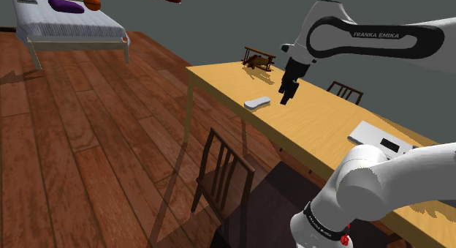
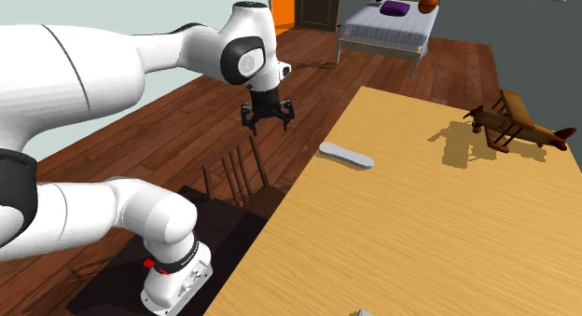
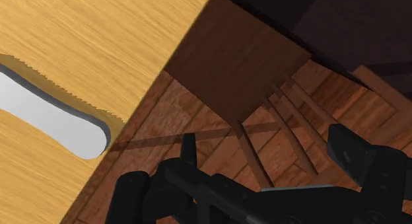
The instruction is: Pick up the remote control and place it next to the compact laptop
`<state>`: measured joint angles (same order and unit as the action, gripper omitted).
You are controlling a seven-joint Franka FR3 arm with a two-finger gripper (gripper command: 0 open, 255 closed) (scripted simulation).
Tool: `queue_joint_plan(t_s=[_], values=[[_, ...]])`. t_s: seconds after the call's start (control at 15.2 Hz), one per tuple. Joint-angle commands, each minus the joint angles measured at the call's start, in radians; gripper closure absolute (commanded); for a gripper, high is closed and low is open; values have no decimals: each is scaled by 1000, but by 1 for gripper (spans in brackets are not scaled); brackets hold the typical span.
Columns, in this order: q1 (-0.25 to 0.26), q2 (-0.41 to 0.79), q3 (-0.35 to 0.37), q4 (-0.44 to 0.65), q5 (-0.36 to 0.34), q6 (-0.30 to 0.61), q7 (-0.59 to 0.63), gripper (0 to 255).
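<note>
Pale remote (image 1: 257, 102) on wooden table (image 1: 321, 126), spread black hand (image 1: 287, 93) nearby, past table's edge

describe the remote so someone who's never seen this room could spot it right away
Start at the long light wooden table on the dark plank floor. Near its edge beside a wooden chair, closer to the brown toy biplane than to the grey laptop, lies the remote control. It is the only slim, pale oblong with rounded ends.

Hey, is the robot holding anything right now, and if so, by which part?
Nothing is held. The hand is open in the air, and the remote lies apart from it on the table.
</note>
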<state>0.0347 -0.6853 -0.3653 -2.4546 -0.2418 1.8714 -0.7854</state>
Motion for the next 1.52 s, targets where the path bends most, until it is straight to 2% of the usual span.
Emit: queue_joint_plan(t_s=[0.0,0.26,0.53,0.73,0.92,1.12,1.25,1.45], values=[[12,52,-61,18,-18,38,-98,0],[53,184,-182,84,-23,109,-288,0],[111,344,-306,175,23,174,-496,0],[158,488,-397,259,105,213,-672,0],[182,660,-467,357,239,236,-873,0],[147,845,-478,473,395,230,-1075,0],[94,957,-453,560,481,213,-1187,0],[1,1106,-393,702,570,178,-1316,0]])
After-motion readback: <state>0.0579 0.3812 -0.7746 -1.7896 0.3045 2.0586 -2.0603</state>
